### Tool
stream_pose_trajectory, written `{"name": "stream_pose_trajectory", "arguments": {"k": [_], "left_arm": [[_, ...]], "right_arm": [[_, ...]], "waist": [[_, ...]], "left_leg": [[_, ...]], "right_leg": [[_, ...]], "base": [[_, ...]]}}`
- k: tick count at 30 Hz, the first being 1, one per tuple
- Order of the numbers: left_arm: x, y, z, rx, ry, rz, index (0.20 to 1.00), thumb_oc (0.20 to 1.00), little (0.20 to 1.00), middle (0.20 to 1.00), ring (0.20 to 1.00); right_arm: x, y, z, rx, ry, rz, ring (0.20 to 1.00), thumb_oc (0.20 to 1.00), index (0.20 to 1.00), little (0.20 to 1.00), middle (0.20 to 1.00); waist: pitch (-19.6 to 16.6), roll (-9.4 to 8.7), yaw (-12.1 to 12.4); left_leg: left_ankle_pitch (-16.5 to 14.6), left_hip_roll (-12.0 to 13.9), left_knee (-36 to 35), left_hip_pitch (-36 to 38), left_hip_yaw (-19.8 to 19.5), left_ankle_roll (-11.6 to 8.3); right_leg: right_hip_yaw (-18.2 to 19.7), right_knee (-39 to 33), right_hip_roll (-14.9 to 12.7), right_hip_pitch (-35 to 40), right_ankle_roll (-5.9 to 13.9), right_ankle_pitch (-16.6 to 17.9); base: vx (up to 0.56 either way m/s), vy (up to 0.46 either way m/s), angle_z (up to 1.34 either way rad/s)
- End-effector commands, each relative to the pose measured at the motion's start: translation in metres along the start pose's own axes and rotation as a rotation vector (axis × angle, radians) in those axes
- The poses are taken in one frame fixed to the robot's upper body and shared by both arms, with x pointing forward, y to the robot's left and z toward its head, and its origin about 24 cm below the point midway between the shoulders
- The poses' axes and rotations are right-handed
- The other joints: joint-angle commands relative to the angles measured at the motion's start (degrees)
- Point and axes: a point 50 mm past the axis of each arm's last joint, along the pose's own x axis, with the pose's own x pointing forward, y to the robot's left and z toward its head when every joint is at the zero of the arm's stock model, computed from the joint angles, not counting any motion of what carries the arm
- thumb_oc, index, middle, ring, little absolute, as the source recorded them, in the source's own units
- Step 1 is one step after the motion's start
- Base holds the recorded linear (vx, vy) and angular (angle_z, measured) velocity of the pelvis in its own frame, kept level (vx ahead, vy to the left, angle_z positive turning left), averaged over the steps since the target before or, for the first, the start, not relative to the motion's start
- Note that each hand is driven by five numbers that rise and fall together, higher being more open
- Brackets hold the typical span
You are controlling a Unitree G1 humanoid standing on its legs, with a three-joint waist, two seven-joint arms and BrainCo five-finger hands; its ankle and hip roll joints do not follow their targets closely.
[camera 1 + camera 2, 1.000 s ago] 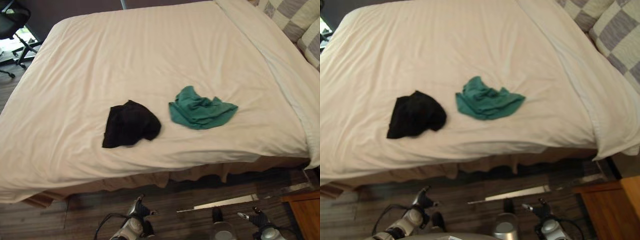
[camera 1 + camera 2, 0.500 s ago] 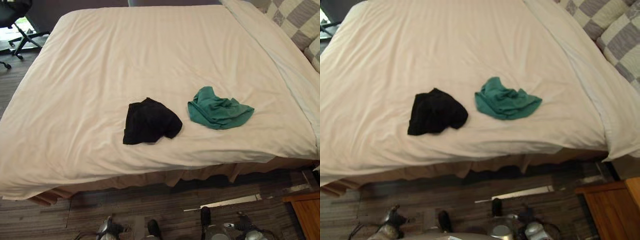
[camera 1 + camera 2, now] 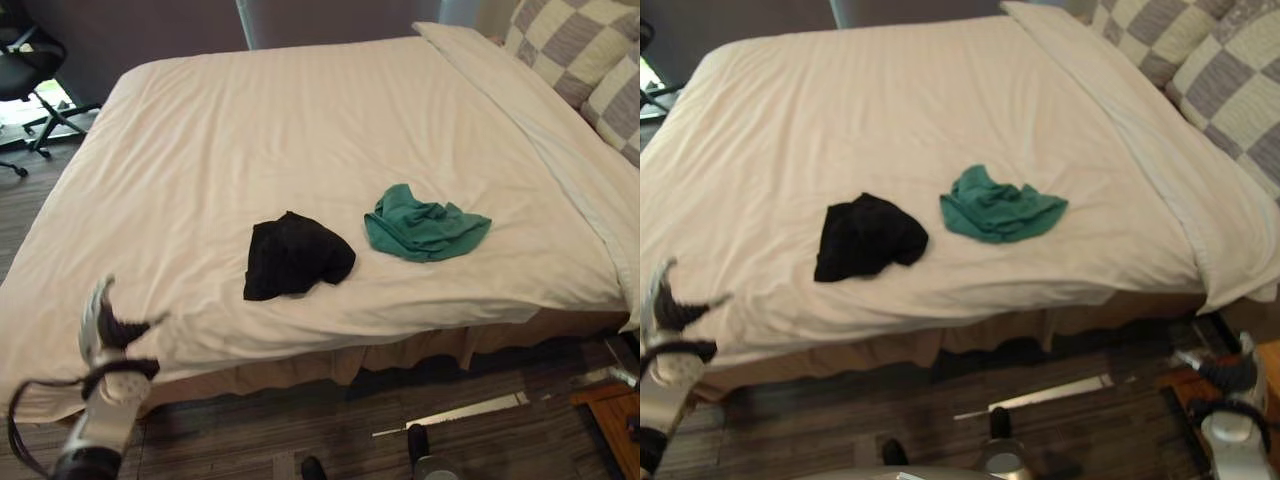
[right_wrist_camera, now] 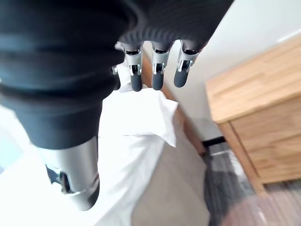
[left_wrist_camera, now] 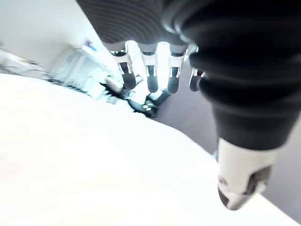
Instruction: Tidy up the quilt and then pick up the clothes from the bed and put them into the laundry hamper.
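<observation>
Already the quilt (image 3: 300, 130) lies flat; the black garment (image 3: 295, 256) and green garment (image 3: 425, 222), at its 3 o'clock, await collection. Left hand (image 3: 105, 325) at 8 o'clock and right hand (image 3: 1230, 385) at 4 o'clock are raised and moving, empty.

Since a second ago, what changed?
Left hand has risen from near the floor to the bed's near edge, fingers open, holding nothing. Right hand has also risen, by the bed's corner, open. Black garment and green garment lie untouched on the quilt.
</observation>
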Motion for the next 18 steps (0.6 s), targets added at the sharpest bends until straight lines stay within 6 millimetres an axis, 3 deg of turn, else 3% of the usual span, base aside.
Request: {"name": "stream_pose_trajectory", "arguments": {"k": [1, 3, 4, 5, 11, 13, 14, 16, 18], "left_arm": [[0.022, 0.022, 0.046, 0.057, -0.224, 0.092, 1.000, 1.000, 1.000, 1.000, 1.000], [0.021, 0.017, 0.066, 0.038, -0.311, 0.061, 1.000, 1.000, 1.000, 1.000, 1.000], [0.021, 0.017, 0.067, 0.038, -0.311, 0.062, 1.000, 1.000, 1.000, 1.000, 1.000], [0.019, 0.011, 0.083, 0.045, -0.387, 0.020, 1.000, 1.000, 1.000, 1.000, 1.000], [0.017, -0.005, 0.100, 0.091, -0.461, -0.072, 1.000, 1.000, 1.000, 1.000, 1.000], [0.017, -0.006, 0.099, 0.110, -0.464, -0.076, 1.000, 1.000, 1.000, 1.000, 1.000], [0.077, 0.069, 0.126, 0.236, -0.420, 0.079, 1.000, 1.000, 1.000, 1.000, 1.000], [0.079, 0.006, 0.132, 0.244, -0.393, 0.001, 1.000, 1.000, 1.000, 1.000, 1.000], [0.084, 0.009, 0.145, 0.252, -0.415, 0.032, 1.000, 1.000, 1.000, 1.000, 1.000]], "right_arm": [[0.021, -0.017, 0.070, -0.007, -0.308, -0.128, 1.000, 1.000, 1.000, 1.000, 1.000], [0.019, -0.021, 0.098, -0.048, -0.437, -0.145, 1.000, 1.000, 1.000, 1.000, 1.000], [0.019, -0.022, 0.098, -0.048, -0.437, -0.145, 1.000, 1.000, 1.000, 1.000, 1.000], [0.016, -0.026, 0.127, -0.084, -0.568, -0.158, 1.000, 1.000, 1.000, 1.000, 1.000], [-0.011, -0.026, 0.201, -0.063, -0.915, -0.173, 1.000, 1.000, 1.000, 1.000, 1.000], [-0.015, -0.027, 0.208, -0.065, -0.953, -0.179, 1.000, 1.000, 1.000, 1.000, 1.000], [-0.022, -0.028, 0.246, -0.070, -1.107, -0.102, 1.000, 1.000, 1.000, 1.000, 1.000], [-0.042, -0.011, 0.257, 0.027, -1.195, -0.076, 1.000, 1.000, 1.000, 1.000, 1.000], [-0.050, -0.016, 0.266, 0.034, -1.268, -0.097, 1.000, 1.000, 1.000, 1.000, 1.000]], "waist": [[2.6, -2.83, 0.0], [2.8, -2.81, 0.0], [2.7, -2.80, 0.0], [3.2, -2.61, -0.1], [7.2, -1.85, -0.3], [7.7, -1.63, -0.3], [7.4, -0.73, -2.8], [8.6, -0.72, -5.2], [9.6, -0.55, -5.7]], "left_leg": [[-4.8, 1.8, 0.2, 4.4, 1.4, -2.63], [-4.6, 2.1, 0.2, 3.9, 1.5, -2.76], [-4.3, 2.2, 0.2, 3.6, 1.6, -2.75], [-4.2, 2.4, 0.2, 3.3, 1.7, -2.92], [-2.3, 2.5, 0.2, -1.9, 2.0, -3.22], [-2.2, 2.6, 0.2, -2.9, 2.0, -3.36], [-1.4, 3.1, 0.2, -3.6, 4.0, -3.84], [-0.9, 3.4, 0.2, -5.7, 6.1, -3.99], [-0.5, 3.5, 0.2, -7.3, 6.3, -4.01]], "right_leg": [[0.8, 0.0, -2.7, 2.0, 3.97, -4.1], [0.9, 0.0, -2.6, 1.5, 3.90, -4.3], [1.0, 0.0, -2.5, 1.2, 3.80, -4.0], [1.1, 0.0, -2.5, 0.9, 3.94, -4.3], [2.7, 0.0, -2.1, -5.2, 3.92, -2.5], [2.9, 0.0, -2.0, -6.1, 3.97, -2.4], [4.2, 0.0, -1.9, -8.2, 4.23, -1.5], [5.6, 0.4, -1.3, -11.6, 4.30, -0.5], [5.8, 0.6, -1.3, -13.5, 4.43, -0.1]], "base": [[-0.02, -0.081, -0.06], [-0.03, -0.068, -0.03], [-0.03, -0.073, 0.01], [-0.06, -0.070, 0.01], [-0.14, -0.067, -0.09], [-0.04, -0.017, -0.04], [-0.02, 0.036, 0.01], [-0.07, 0.001, -0.24], [-0.10, -0.047, -0.55]]}}
